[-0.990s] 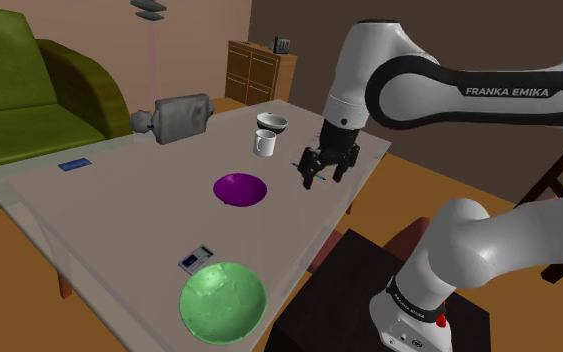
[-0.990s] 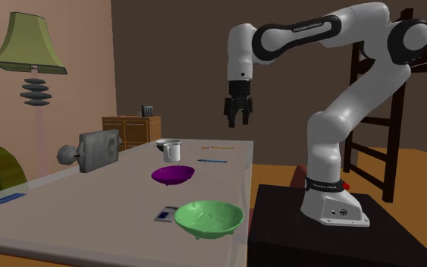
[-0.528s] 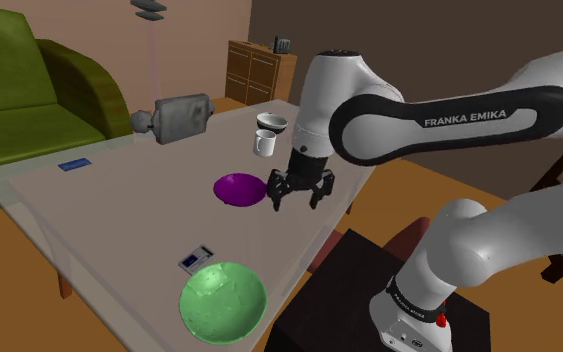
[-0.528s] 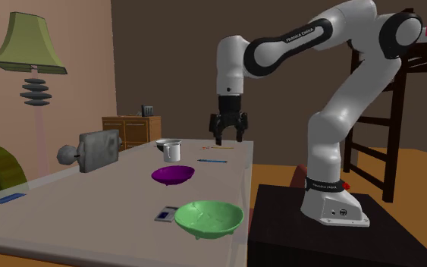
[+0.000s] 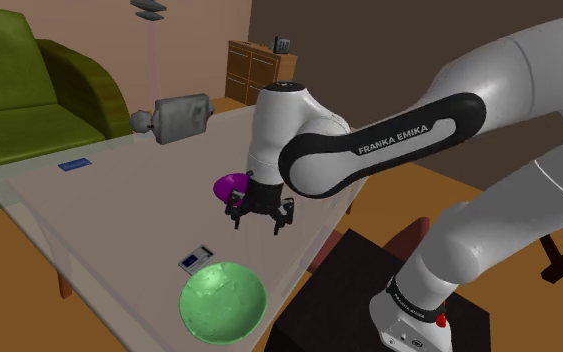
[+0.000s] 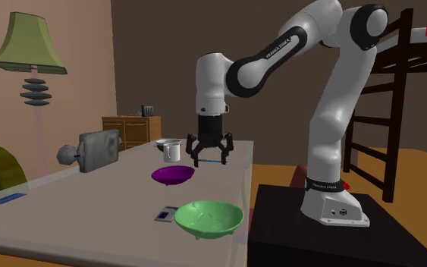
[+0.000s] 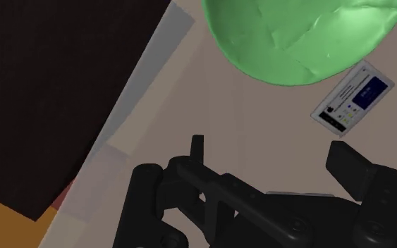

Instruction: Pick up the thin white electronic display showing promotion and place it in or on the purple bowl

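Beside the green bowl (image 5: 222, 302), toward the desk's (image 5: 109, 215) near corner in the shoulder view, the thin white display (image 5: 196, 259) lies flat with its blue screen panel facing up. The purple bowl (image 5: 226, 185) sits further along the desk, partly hidden behind the arm (image 5: 369, 150). The jaws hang spread over bare desk between the two bowls, pinching nothing. The display looks light, stiff and very low, probably slick-faced. I judge the best hold is across its narrow width at the middle, with the jaws lowered right to the desk to catch the thin edges and closed gently to spare the screen.
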